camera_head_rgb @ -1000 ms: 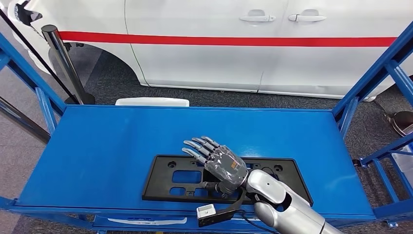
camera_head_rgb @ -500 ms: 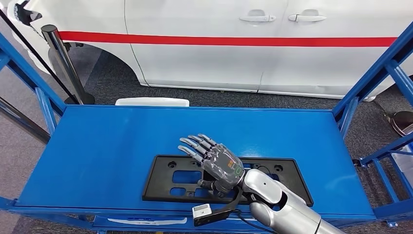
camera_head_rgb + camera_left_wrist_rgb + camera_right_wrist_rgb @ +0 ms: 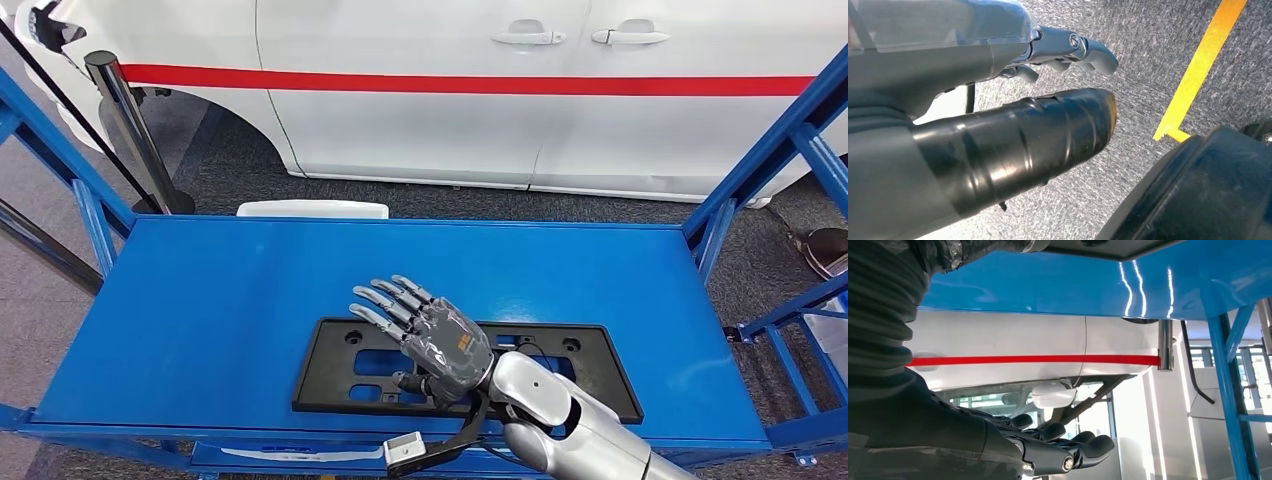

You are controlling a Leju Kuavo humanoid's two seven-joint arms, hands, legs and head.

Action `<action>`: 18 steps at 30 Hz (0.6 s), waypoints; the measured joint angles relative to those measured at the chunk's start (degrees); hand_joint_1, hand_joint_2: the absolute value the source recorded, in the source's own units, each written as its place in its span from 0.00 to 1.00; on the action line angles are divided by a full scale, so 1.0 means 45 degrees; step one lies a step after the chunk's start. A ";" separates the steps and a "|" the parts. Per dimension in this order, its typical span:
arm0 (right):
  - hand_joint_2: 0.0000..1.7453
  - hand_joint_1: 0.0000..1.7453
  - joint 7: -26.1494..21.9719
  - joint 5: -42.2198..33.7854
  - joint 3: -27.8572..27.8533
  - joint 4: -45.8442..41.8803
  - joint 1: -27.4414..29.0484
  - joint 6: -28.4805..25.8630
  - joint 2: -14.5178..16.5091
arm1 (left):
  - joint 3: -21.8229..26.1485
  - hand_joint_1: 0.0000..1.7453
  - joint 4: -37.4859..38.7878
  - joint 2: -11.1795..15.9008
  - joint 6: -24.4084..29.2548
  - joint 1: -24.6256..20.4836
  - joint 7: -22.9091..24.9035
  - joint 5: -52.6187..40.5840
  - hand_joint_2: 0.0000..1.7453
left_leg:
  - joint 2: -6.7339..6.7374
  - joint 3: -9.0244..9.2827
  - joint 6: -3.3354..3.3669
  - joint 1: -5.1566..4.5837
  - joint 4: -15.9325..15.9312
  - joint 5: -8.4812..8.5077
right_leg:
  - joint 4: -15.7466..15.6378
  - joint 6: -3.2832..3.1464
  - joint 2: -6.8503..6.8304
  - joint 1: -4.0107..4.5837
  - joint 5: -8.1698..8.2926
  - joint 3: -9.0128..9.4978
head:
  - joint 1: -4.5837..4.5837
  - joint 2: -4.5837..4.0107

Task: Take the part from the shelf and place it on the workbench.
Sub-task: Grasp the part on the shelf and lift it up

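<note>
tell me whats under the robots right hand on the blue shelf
A flat black part with cut-outs lies on the blue shelf beneath the right hand. The hand and forearm cover its middle.

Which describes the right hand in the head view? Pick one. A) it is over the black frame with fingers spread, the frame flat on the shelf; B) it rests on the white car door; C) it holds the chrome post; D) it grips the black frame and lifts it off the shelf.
A: the right hand is over the black plastic frame, fingers spread, and the frame lies flat on the blue shelf.
</note>
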 joint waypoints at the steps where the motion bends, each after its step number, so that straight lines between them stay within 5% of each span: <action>1: 1.00 0.00 0.0004 0.0004 0.0023 -0.0033 0.0000 0.0000 0.0008 | -0.0007 0.00 0.0000 0.0000 0.0000 0.0000 0.0004 0.0000 0.00 | 0.0000 0.0000 0.0000 0.0000 0.0000 0.0000 | 0.0000 0.0000 0.0000 0.0000 0.0000 0.0000 | -0.0001 0.0000; 18: 1.00 0.00 -0.0070 -0.0347 0.0694 0.0091 -0.0030 0.0566 0.0222 | -0.0351 0.00 0.0003 0.0022 -0.0024 0.0004 -0.0034 0.0249 0.00 | 0.0000 -0.0001 0.0000 0.0000 0.0000 0.0000 | 0.0000 0.0000 -0.0001 0.0000 0.0000 -0.0001 | 0.0000 0.0000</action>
